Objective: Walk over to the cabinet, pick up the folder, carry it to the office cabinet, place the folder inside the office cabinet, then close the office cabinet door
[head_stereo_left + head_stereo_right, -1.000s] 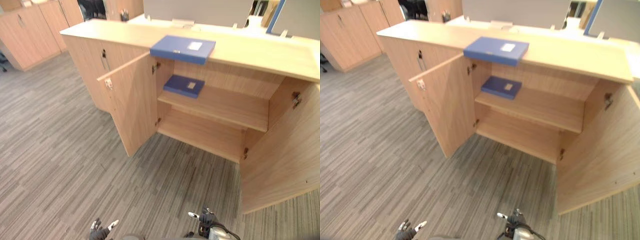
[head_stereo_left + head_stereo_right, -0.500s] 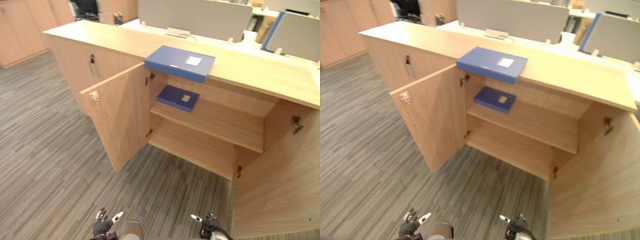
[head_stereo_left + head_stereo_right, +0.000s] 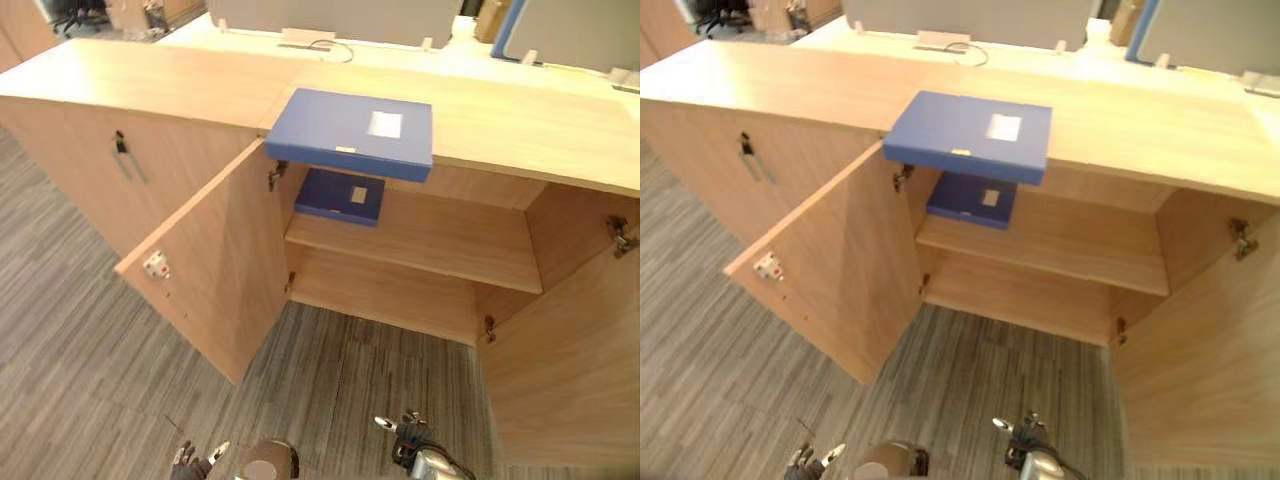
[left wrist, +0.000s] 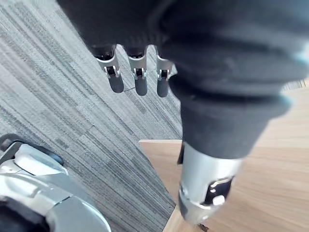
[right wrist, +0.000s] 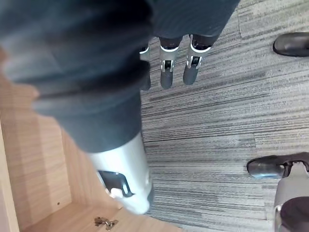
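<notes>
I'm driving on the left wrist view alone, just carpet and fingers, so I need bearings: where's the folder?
Observer: A blue folder lies flat on the cabinet top, its front edge overhanging the open compartment.
Operator: Anything inside already?
Observer: A second blue folder lies on the upper shelf, at its left end.
Operator: Right hand free?
Observer: Yes, the right hand hangs with fingers straight, holding nothing.

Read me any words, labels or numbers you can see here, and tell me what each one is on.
White label on the top folder: too small to read.
Pale label on the shelf folder: too small to read.
No other text can be read.
</notes>
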`<state>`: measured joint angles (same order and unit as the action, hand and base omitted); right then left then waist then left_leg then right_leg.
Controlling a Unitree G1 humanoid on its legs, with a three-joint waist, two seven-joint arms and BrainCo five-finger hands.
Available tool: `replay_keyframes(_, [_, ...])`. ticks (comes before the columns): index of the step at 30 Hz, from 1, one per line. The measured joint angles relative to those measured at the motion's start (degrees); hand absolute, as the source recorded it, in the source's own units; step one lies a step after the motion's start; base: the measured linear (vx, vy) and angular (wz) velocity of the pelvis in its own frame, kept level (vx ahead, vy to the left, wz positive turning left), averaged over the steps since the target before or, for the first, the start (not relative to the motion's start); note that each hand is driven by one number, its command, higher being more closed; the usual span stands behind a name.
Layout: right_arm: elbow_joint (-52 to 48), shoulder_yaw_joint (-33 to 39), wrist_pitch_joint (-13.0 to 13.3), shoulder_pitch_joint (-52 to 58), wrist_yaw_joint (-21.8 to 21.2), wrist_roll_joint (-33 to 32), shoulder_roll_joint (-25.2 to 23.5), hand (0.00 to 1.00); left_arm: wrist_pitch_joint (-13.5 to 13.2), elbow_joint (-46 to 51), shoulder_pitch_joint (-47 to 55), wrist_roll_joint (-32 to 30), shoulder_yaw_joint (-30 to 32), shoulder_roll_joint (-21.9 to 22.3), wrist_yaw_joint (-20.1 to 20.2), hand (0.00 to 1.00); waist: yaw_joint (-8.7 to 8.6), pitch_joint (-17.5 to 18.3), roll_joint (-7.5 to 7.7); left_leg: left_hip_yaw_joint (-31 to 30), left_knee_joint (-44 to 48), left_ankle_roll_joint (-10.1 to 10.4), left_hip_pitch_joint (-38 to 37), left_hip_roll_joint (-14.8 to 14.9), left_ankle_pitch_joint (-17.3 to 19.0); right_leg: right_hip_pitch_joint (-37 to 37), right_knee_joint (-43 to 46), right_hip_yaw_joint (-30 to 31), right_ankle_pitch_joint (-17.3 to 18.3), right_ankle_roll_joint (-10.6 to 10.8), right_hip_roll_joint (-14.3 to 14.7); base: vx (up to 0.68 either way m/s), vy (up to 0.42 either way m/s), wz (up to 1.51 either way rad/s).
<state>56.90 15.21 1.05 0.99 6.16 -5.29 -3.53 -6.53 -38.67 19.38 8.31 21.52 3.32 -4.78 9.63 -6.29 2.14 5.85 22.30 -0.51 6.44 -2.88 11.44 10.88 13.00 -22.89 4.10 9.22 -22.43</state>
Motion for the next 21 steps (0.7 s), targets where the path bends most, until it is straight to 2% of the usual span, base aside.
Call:
replay_keyframes(2, [0.2, 1.3, -0.2, 1.0, -0.4, 0.3, 0.2, 0.00, 0.0, -0.3, 0.1, 0.0, 0.0, 0.0, 0.0, 0.00, -0.27, 0.6, -0.66, 0.1, -4.9, -0.8, -4.1, -1.8, -0.7, -4.2, 10.0, 1.2, -0.2, -0.3, -3.7, 0.09, 0.128, -0.34])
replay_keyframes(3, [0.4, 1.5, -0.3, 1.6, -0.4, 0.8, 0.6, 0.00, -0.2, -0.9, 0.1, 0.0, 0.0, 0.0, -0.1, 0.00, -0.80, 0.7, -0.75, 0.1, -6.4, -1.2, -5.6, -2.4, -1.0, -5.7, 14.1, 1.0, -0.8, -1.2, -5.5, 0.06, 0.097, -0.06])
replay_keyframes(5, [1.4, 1.6, -0.4, 2.3, -0.4, 0.9, 1.3, 0.00, -0.3, -3.6, 0.0, 0.0, 0.0, 0.0, -0.2, 0.00, -1.73, 1.6, -1.27, 0.6, -8.8, -2.0, -7.8, -2.8, -1.5, -7.9, 19.5, 0.3, -1.9, -5.4, -7.3, 0.06, 0.078, -0.10])
replay_keyframes(6, [1.5, 1.5, -0.4, 2.4, -0.4, 1.0, 1.4, 0.00, -0.4, -5.0, 0.0, 0.3, 0.4, -0.1, -0.7, 0.00, -2.20, 2.1, -1.46, 0.7, -10.3, -2.4, -8.8, -2.3, -1.9, -8.9, 21.3, -0.8, 0.5, -5.4, -7.2, 0.06, 0.023, -0.23])
replay_keyframes(7, [1.9, 1.4, -0.4, 2.1, -0.5, 1.1, 1.2, 0.00, -0.7, -5.7, -0.1, 0.3, 0.3, -0.2, -0.9, 0.00, -2.38, 2.1, -1.66, 0.5, -11.3, -2.3, -9.6, -1.7, -2.1, -10.1, 22.3, -0.9, 3.5, -4.8, -6.1, 0.06, -0.045, -0.26])
replay_keyframes(8, [2.0, 1.3, -0.3, 1.6, -0.6, 1.9, 1.3, 0.00, -0.7, -6.7, -0.6, 0.3, 0.2, -0.4, -1.2, 0.00, -2.77, 1.8, -2.07, 0.3, -12.6, -2.2, -10.6, 0.1, -2.2, -13.0, 24.1, -1.1, 7.9, -4.5, -2.7, 0.03, -0.056, -0.21])
replay_keyframes(10, [1.8, 0.8, 0.0, 0.8, -0.6, 1.9, 1.4, 0.00, -0.8, -8.2, -1.6, 0.4, 0.1, -1.0, -1.3, 0.00, -3.34, 0.8, -2.14, 0.2, -14.0, -2.0, -12.2, 2.9, -1.5, -17.3, 25.7, -3.6, 10.3, -5.3, 2.3, 0.01, -0.151, -0.10])
replay_keyframes(11, [1.3, 0.4, 0.4, 0.7, -0.6, 1.8, 1.3, 0.00, -0.8, -8.5, -2.4, 0.5, 0.1, -1.4, -1.4, 0.00, -3.33, -0.1, -1.73, 0.1, -14.5, -1.3, -13.6, 3.9, -1.1, -19.5, 25.0, -5.9, 10.2, -5.6, 4.4, 0.02, -0.235, -0.01])
replay_keyframes(12, [1.1, 0.4, 0.6, 0.7, -0.6, 1.8, 1.2, 0.00, -0.8, -8.5, -2.4, 0.5, 0.2, -1.5, -1.4, 0.00, -3.32, -0.3, -1.46, 0.1, -14.7, -1.0, -14.0, 4.0, -0.9, -20.1, 23.8, -6.5, 10.0, -5.8, 5.0, 0.04, -0.223, 0.15])
replay_keyframes(13, [1.2, 0.1, 0.9, 0.5, -0.6, 1.7, 1.1, 0.00, -1.0, -8.3, -2.5, 0.5, 0.3, -2.0, -1.3, 0.00, -3.32, -0.7, -0.38, -0.3, -14.8, 0.0, -15.1, 3.5, -0.3, -20.8, 18.2, -7.2, 8.2, -7.7, 6.4, 0.10, -0.242, 0.44])
replay_keyframes(14, [1.2, -0.7, 0.9, 0.9, -0.7, 1.6, 1.3, 0.00, -1.4, -8.4, -2.7, 0.3, 0.5, -2.4, -1.4, 0.00, -3.62, -0.9, 0.84, -2.4, -14.6, 0.9, -15.7, 2.2, 0.3, -20.9, 15.4, -6.6, 4.3, -11.4, 6.5, 0.15, -0.237, 0.56])
replay_keyframes(15, [1.3, -0.8, 1.0, 0.9, -0.7, 1.7, 2.1, 0.00, -1.1, -8.8, -3.0, 0.2, 0.4, -1.7, -1.4, 0.00, -3.69, -0.3, 0.07, -3.5, -14.8, 0.3, -15.8, 2.4, 0.7, -20.7, 15.1, -7.8, 4.7, -10.7, 6.7, 0.19, -0.256, 0.59])
replay_keyframes(16, [1.3, -0.7, 0.8, 0.7, -0.7, 1.7, 2.6, 0.00, -1.3, -8.3, -3.1, 0.0, 1.0, 0.0, -1.4, 0.00, -3.67, 0.0, -1.62, -5.3, -15.0, 1.0, -15.3, 3.8, 1.2, -20.1, 13.8, -9.4, 6.2, -10.3, 8.3, 0.21, -0.181, 0.44])
replay_keyframes(17, [1.3, -0.7, 0.9, 0.6, -0.9, 1.7, 2.1, 0.00, -1.1, -8.3, -3.2, -0.2, 0.4, -0.1, -1.4, 0.00, -3.66, 0.0, -2.21, -6.5, -14.8, 1.8, -14.8, 5.3, 1.8, -19.6, 13.3, -10.8, 7.5, -10.4, 9.6, 0.20, -0.177, 0.36])
replay_keyframes(19, [1.3, -0.6, 0.9, 0.5, -1.0, 1.7, 1.9, 0.00, -0.6, -7.7, -3.4, -0.3, -0.2, -0.1, -1.4, 0.00, -3.81, 0.1, -2.41, -8.5, -11.7, 2.9, -13.0, 7.9, 3.2, -18.2, 11.5, -13.1, 8.7, -10.8, 12.5, 0.23, -0.190, 0.37])
replay_keyframes(20, [1.2, -0.4, 0.8, 0.8, -1.0, 1.7, 1.6, 0.00, -0.4, -7.0, -3.5, -0.2, -0.6, -0.1, -1.3, 0.00, -3.84, 0.2, -2.70, -10.3, -7.6, 4.4, -11.5, 9.7, 4.3, -16.0, 9.2, -14.7, 9.1, -11.0, 14.8, 0.25, -0.192, 0.38])
replay_keyframes(21, [1.2, -0.2, 0.9, 0.9, -1.0, 1.6, 1.4, 0.00, -0.4, -6.5, -3.4, -0.1, -0.7, -0.2, -1.2, 0.00, -3.83, 0.1, -2.59, -10.8, -5.2, 5.0, -10.9, 10.4, 4.9, -14.9, 8.1, -15.1, 9.1, -11.0, 15.9, 0.25, -0.159, 0.30])
